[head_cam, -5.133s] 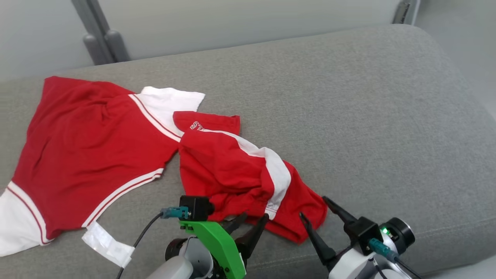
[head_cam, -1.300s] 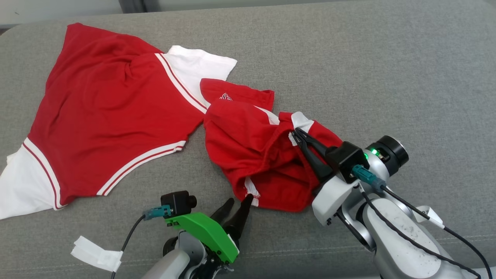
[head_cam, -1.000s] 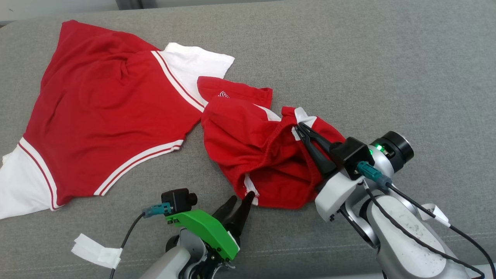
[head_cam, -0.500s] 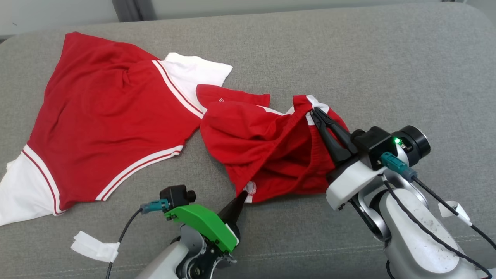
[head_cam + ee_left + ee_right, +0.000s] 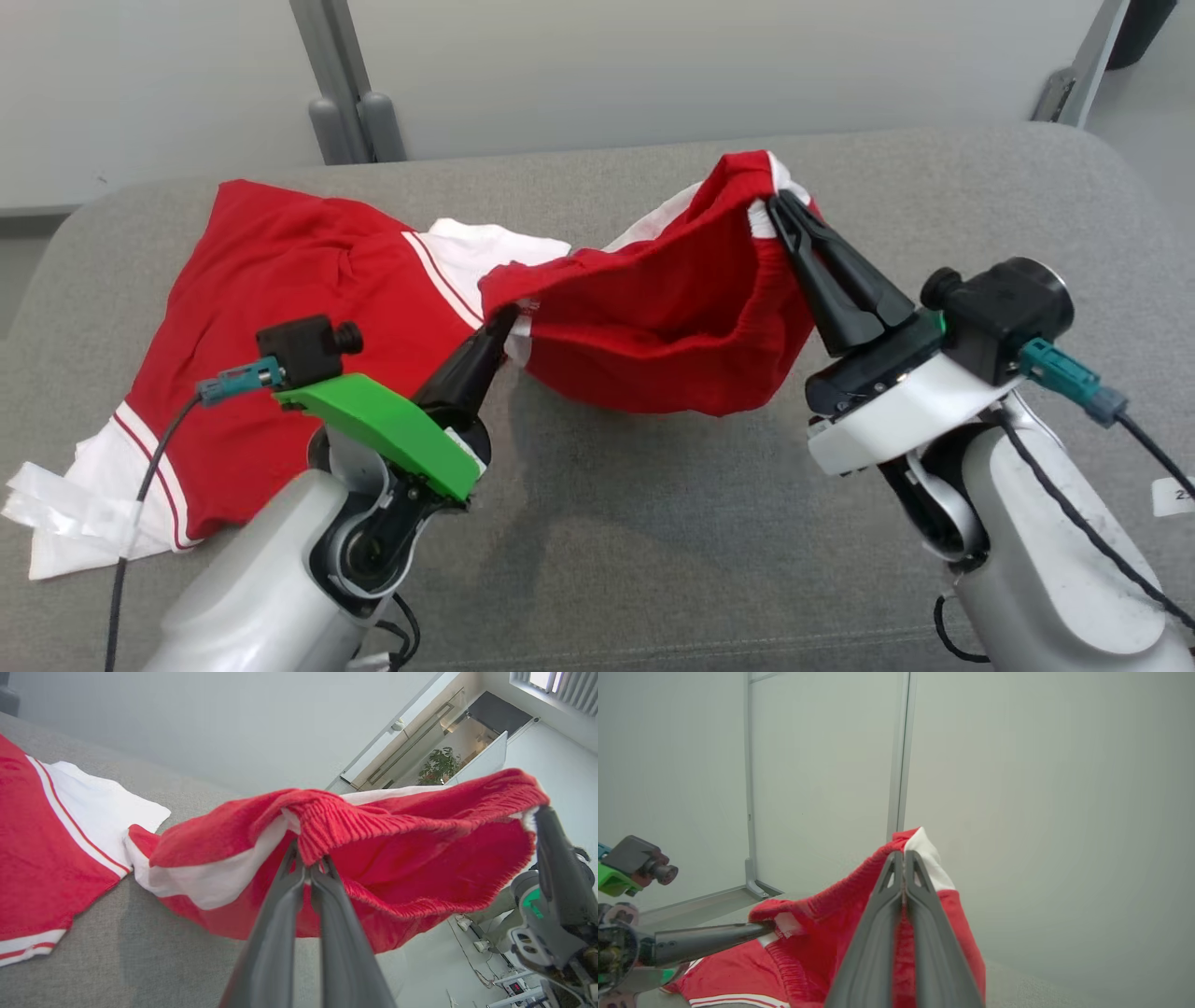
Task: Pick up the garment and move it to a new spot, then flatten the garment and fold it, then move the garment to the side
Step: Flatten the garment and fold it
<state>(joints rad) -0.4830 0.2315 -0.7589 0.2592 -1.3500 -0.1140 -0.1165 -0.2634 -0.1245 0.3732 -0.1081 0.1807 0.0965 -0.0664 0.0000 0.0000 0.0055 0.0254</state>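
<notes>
The garment (image 5: 653, 317), a pair of red shorts with white side stripes, hangs in the air between the two arms, above the middle of the grey sofa cushion (image 5: 653, 523). The left end effector (image 5: 499, 327) is closed on the ribbed waistband at the left side of the garment, next to a white stripe; in the left wrist view its two dark fingers (image 5: 289, 891) pinch the red elastic edge with no gap between them. The right end effector (image 5: 773, 205) is also closed and grips the waistband at the right side, where a white stripe meets the red cloth. In the right wrist view the fingers (image 5: 920, 891) are pressed together with the fabric between them. The right end effector is higher and farther away than the left one, so the waistband is stretched in a slanted line and the rest of the cloth sags below it like an open bag. A shadow lies on the cushion under it.

On the left part of the cushion lies a red shirt (image 5: 289, 280) with white sleeves and thin white stripes, partly wrinkled. One white sleeve is just beside the left end of the garment; I cannot tell if they touch. Behind the sofa there are a grey metal post (image 5: 345, 103) and a pale wall (image 5: 653, 65).
</notes>
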